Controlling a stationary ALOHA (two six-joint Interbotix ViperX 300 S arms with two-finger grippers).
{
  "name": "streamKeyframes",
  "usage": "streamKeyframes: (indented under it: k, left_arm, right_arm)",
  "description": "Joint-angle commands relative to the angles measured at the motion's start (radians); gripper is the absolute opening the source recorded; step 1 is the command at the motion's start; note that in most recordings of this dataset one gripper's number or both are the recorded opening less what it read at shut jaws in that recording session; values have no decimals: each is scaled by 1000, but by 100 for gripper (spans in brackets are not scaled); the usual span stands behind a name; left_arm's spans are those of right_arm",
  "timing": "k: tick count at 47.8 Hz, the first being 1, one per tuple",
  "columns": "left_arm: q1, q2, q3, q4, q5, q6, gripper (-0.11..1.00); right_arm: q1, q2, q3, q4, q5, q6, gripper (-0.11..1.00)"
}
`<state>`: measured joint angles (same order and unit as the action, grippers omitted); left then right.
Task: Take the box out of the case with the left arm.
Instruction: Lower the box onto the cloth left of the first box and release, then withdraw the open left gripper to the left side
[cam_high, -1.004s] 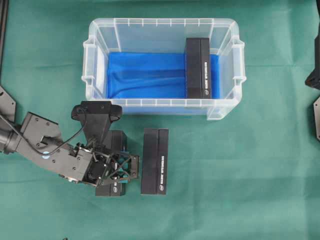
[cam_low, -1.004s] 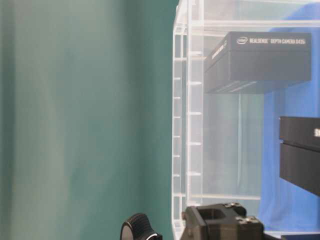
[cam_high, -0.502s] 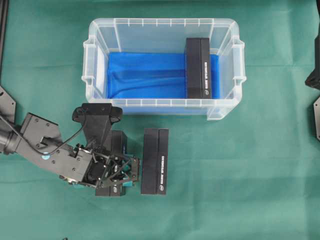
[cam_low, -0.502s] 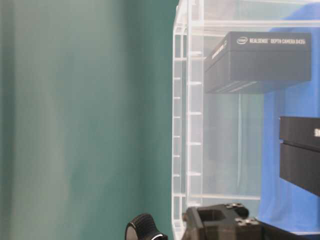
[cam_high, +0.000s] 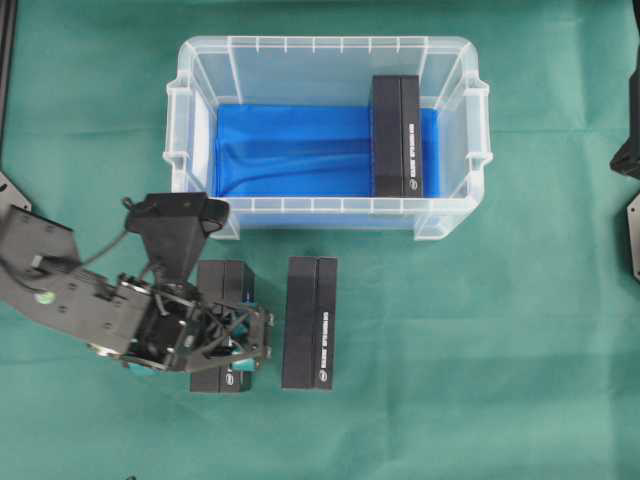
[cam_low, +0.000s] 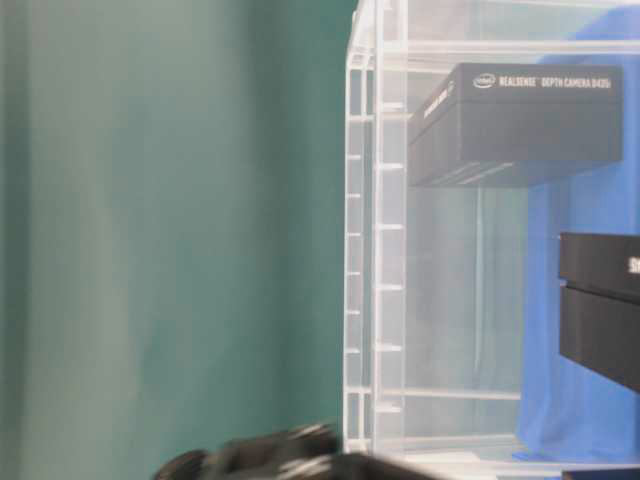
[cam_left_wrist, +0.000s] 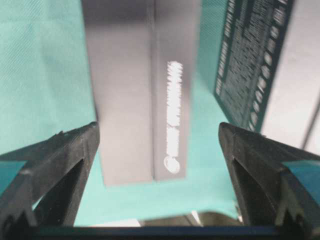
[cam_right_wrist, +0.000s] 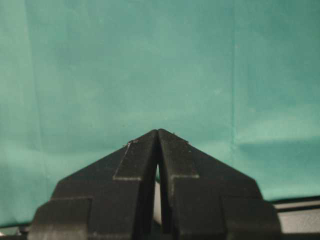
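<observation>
Three black boxes are seen from overhead. One long box (cam_high: 397, 137) lies inside the case (cam_high: 327, 60), near its right end wall, on the wrinkled blue floor sheet (cam_high: 290, 150); white lettering runs along its top, with a seam down its length. Two more rest outside on the green surface (cam_high: 500, 340), just in front of the case's near wall: a long one (cam_high: 309, 322) and, just to its left, another partly covered by the left gripper (cam_high: 240, 345). The left jaws are spread wide above that box, astride it, with nothing gripped; in the wrist view the box is seen between the two fingers (cam_left_wrist: 60, 160), apart from both. The right gripper (cam_right_wrist: 158, 135) has its jaws pressed together over bare green cloth, holding nothing. The case is clear plastic with a ribbed rim and moulded handles.
</observation>
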<state>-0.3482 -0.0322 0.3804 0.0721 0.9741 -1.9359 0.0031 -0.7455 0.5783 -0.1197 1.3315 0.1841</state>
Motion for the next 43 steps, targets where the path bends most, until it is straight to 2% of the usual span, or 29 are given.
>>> streamKeyframes:
  k: [1, 19, 27, 43]
  left_arm:
    - [2, -69, -31, 3, 43, 2, 94]
    - [11, -202, -190, 6, 400, 2, 94]
    - [11, -204, -230, 8, 431, 5, 94]
    - [12, -204, -229, 8, 430, 6, 94]
  right_arm:
    - [2, 2, -17, 0, -6, 2, 3]
    - [2, 2, -17, 0, -6, 2, 3]
    - [2, 2, -17, 0, -6, 2, 3]
    - [3, 2, -17, 0, -6, 2, 3]
